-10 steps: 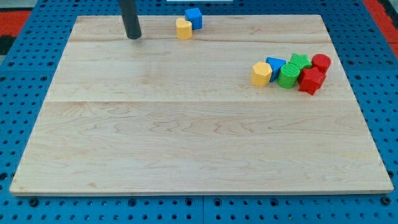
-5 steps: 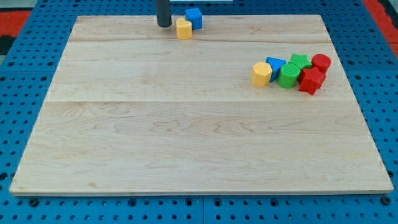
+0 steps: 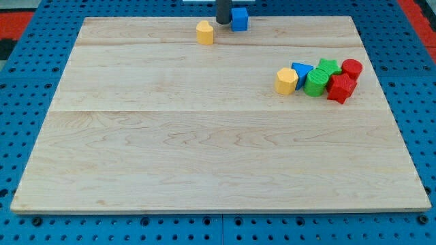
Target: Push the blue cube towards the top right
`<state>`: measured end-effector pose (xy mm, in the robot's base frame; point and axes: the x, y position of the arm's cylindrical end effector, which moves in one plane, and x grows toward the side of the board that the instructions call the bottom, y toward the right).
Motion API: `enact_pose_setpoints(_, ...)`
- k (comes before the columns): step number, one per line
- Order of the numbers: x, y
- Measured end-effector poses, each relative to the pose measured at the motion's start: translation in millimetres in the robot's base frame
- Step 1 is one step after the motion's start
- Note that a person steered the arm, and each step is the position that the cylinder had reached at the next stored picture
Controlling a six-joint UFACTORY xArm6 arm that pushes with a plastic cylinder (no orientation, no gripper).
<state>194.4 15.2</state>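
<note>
The blue cube point(image 3: 239, 19) sits at the top edge of the wooden board point(image 3: 204, 136), a little right of the middle. My tip point(image 3: 223, 21) is right against the cube's left side. A yellow block point(image 3: 204, 32) lies just left of and nearer the camera than my tip, apart from the cube.
A cluster at the view's right holds a yellow block point(image 3: 287, 80), a blue block point(image 3: 302, 70), a green cylinder point(image 3: 316, 82), a green star-like block point(image 3: 329, 67), a red cylinder point(image 3: 351, 68) and a red block point(image 3: 340, 88). A blue pegboard surrounds the board.
My tip moved right along the top edge, passed behind the yellow block and pushed the blue cube to the right, away from the yellow block.
</note>
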Motion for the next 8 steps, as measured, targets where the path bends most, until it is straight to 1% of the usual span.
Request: enact_pose_setpoints(8,-3,101)
